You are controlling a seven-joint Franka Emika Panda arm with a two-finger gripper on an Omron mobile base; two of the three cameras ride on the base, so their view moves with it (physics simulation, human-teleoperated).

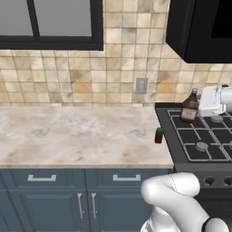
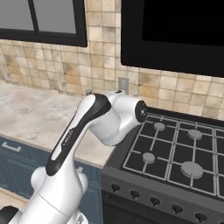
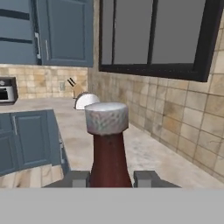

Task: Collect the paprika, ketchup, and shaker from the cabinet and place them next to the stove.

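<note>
Ketchup [image 3: 109,151] bottle, narrow neck, textured pale cap, clamped in pincer [image 3: 111,178]

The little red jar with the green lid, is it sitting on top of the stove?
No, the jar stands on the marble counter just left of the stove, beside its edge and not on the grates.

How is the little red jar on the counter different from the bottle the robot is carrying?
The paprika jar is short and squat, while the ketchup bottle is taller with a narrow neck. The jar has a green lid; the bottle's cap looks pale grey in the hand view. The jar stands free on the counter beside the stove; the bottle is held by the gripper above the stove's edge. Both are dark red and upright.
</note>
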